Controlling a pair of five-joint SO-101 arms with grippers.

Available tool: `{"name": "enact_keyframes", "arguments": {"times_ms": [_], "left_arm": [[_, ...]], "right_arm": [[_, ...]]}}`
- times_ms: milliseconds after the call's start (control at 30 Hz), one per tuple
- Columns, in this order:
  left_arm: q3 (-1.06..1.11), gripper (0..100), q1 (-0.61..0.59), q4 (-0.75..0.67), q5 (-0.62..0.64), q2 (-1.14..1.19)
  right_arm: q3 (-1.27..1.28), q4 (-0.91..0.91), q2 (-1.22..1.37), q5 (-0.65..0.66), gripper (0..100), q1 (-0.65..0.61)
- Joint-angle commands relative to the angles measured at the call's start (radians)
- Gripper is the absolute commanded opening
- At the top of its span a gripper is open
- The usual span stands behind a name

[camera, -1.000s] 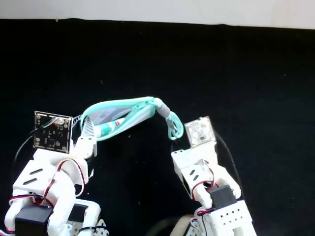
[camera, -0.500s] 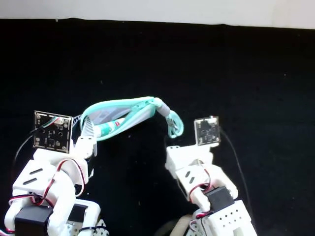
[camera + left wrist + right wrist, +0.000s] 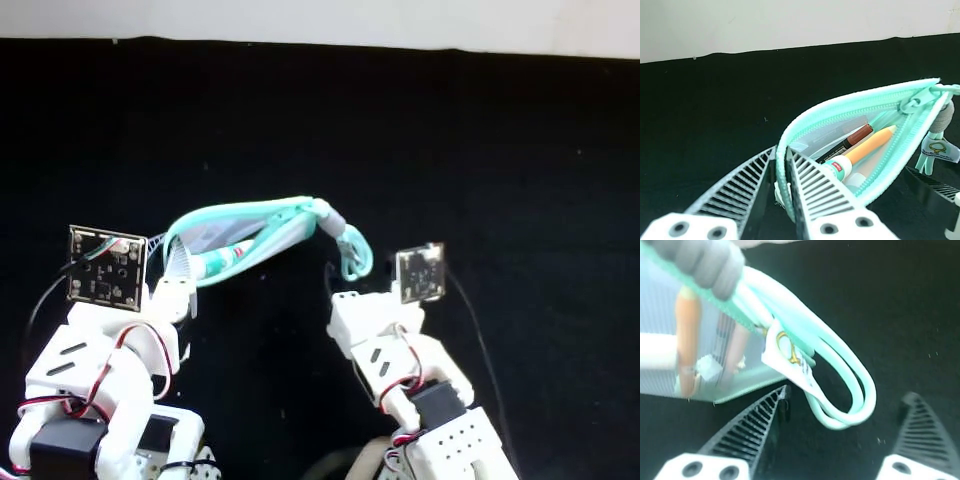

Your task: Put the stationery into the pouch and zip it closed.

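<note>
A teal mesh pouch hangs above the black cloth with its zipper open. My left gripper is shut on the rim of the pouch's end nearest to it. Inside the pouch lie a brown marker, an orange pencil and a white-and-teal glue stick. The zipper slider sits at the pouch's far end, beside a grey sleeve and a teal strap loop with a white tag. My right gripper is open, with the strap loop hanging between its fingers without touching them.
Black cloth covers the table up to a white wall at the back. The two arm bases stand at the near edge, the right arm close under the pouch's loop end.
The right arm has swung left and turned its wrist, bringing its gripper nearer the strap loop. The left arm and the pouch have stayed still.
</note>
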Motion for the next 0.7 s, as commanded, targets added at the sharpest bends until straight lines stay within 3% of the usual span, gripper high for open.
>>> {"name": "enact_keyframes", "arguments": {"times_ms": [0, 133, 467, 667], "left_arm": [[0.019, 1, -0.021, -0.006, -0.011, 0.005], [0.019, 1, -0.021, -0.006, -0.011, 0.005], [0.019, 1, -0.021, -0.006, -0.011, 0.004], [0.019, 1, -0.021, -0.006, -0.011, 0.001]], "right_arm": [[0.070, -0.180, -0.007, -0.005, 28.0, -0.001], [0.119, -0.257, -0.008, -0.005, 27.9, -0.001], [0.128, -0.252, -0.008, -0.005, 27.8, -0.001], [0.116, -0.096, -0.013, -0.005, 27.8, 0.001]]}}
